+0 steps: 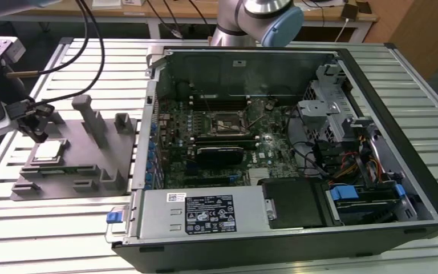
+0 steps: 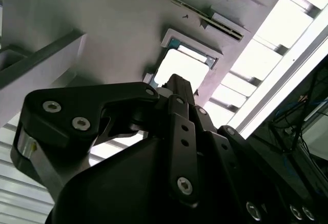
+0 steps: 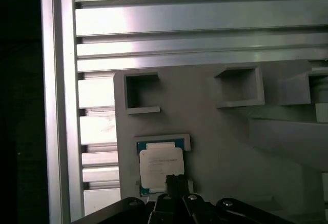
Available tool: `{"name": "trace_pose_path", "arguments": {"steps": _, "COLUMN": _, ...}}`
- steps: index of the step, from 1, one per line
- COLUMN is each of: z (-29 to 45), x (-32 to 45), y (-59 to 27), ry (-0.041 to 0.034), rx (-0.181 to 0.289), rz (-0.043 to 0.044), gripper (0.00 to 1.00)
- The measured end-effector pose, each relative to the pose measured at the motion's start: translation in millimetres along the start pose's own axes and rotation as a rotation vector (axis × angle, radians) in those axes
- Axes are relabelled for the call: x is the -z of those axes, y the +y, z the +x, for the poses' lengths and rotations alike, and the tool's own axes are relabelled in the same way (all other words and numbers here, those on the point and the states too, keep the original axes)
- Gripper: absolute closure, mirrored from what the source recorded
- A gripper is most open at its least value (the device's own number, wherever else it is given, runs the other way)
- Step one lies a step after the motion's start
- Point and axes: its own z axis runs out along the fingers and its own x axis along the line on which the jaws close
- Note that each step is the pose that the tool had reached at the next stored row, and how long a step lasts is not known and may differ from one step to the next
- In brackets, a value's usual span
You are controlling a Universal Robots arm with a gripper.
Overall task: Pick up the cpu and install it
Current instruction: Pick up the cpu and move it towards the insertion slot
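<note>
Silvery-white cpu [image 1: 49, 151], one item: lies flat in a shallow square recess of the grey holder block [image 1: 82, 151], which sits on the slatted aluminium worktop [image 1: 89, 63] at the exterior view's left. Not yet lifted. Tool [image 1: 35, 127], black, on the arm: hangs just above the chip, on its far side and apart from it. In the first wrist view its tips [image 3: 177, 183] overlap the chip's edge [image 3: 161, 163] and appear clenched together, grasping nothing. Open computer case [image 1: 242, 68], one item: lies on its side at the exterior view's right, close beside the holder. Inside it is a green motherboard [image 1: 203, 137] with a black square socket frame [image 1: 230, 123] near the middle. Whether the socket stands ready to receive the chip cannot be told. Step in hand, as judged: the approach to the pick-up, with installation not begun. Requirement of the move, as judged: the jaws must part enough to span the chip, centre over it, and come down straight, since the recess walls sit close around its rim and leave little room for a tilted or offset grip.
</note>
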Motion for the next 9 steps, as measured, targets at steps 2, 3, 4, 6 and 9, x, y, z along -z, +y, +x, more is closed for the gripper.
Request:
{"name": "trace_pose_path", "arguments": {"steps": 2, "z": 0.7, "x": -2.3, "y": -0.3, "ry": 0.0002, "rx": 0.002, "rz": -0.0002, "gripper": 0.89}}
{"name": "trace_pose_path", "arguments": {"steps": 3, "z": 1.2, "x": -3.4, "y": -0.4, "ry": 0.0002, "rx": 0.002, "rz": -0.0003, "gripper": 0.89}}
{"name": "trace_pose_path", "arguments": {"steps": 4, "z": 1.4, "x": -4.9, "y": -0.5, "ry": -0.0001, "rx": 0.003, "rz": -0.0005, "gripper": 0.89}}
{"name": "trace_pose_path", "arguments": {"steps": 6, "z": 1.8, "x": -7.4, "y": -0.7, "ry": 0.0003, "rx": 0.003, "rz": -0.0004, "gripper": 0.89}}
{"name": "trace_pose_path", "arguments": {"steps": 9, "z": 2.3, "x": -10.9, "y": -0.9, "ry": 0.0007, "rx": 0.006, "rz": -0.0013, "gripper": 0.89}}
